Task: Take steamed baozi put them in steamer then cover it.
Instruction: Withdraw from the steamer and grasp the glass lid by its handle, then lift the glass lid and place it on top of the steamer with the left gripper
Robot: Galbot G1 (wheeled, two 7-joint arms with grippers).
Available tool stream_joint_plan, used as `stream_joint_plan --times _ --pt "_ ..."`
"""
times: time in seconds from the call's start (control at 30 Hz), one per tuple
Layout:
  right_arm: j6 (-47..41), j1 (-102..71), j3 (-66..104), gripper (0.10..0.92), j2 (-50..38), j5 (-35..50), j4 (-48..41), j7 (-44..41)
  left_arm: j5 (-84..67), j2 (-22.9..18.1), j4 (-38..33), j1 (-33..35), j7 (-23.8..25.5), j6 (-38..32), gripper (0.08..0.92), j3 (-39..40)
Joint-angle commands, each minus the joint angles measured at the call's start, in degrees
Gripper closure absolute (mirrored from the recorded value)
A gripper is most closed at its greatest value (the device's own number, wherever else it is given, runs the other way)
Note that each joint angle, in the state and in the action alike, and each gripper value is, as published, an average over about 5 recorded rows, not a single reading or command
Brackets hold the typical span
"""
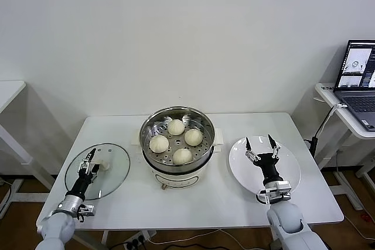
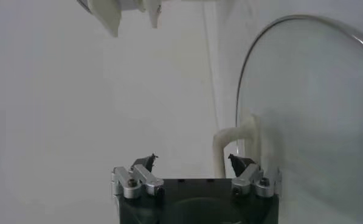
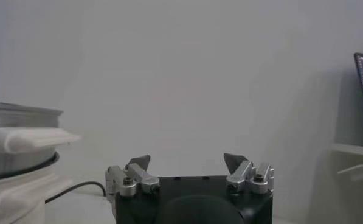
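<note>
Head view: four buns [image 1: 176, 139] sitting in the open steamer [image 1: 206, 146] at table middle, lid [image 1: 115, 172] lying flat on the table at the steamer's 9 o'clock. Left gripper [image 1: 89, 160] low over the lid by its handle [image 1: 104, 165], wide open, holding nothing. Right gripper [image 1: 261, 142] above the white plate [image 1: 288, 181] at the steamer's 3 o'clock, wide open too, holding nothing.

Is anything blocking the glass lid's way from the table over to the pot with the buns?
Nothing visible does. The cover lies flat left of the steamer, bare table between them. The left gripper, open, is at its handle.
</note>
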Motion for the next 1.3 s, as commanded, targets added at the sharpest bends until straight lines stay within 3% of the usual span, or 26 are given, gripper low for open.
stream_joint_plan --times 0.03,0.2,0.77,0.9,1.3 --pt "-0.2 -0.1 0.1 0.203 0.0 -0.4 0.3 0.1 0.1 0.1 1.1 -1.1 0.4 0.4 0.177 0.5" --pt "-0.4 0.1 0.0 0.203 0.1 -0.5 0.8 0.3 0.1 0.3 1.7 -1.2 1.4 0.3 0.235 0.4" --pt "-0.5 0.9 -0.3 0.203 0.9 -1.1 1.3 0.7 -3.9 0.4 1.5 -1.7 3.2 -0.1 0.728 -0.1" --pt "-0.5 1.0 -0.3 0.203 1.1 -1.3 1.3 0.8 -8.7 1.6 -5.7 0.3 5.2 2.2 0.805 -1.4" --pt "-0.6 0.8 -0.1 0.203 1.8 -1.8 1.8 1.0 -21.7 6.2 -45.3 6.6 15.9 20.1 0.811 -4.4"
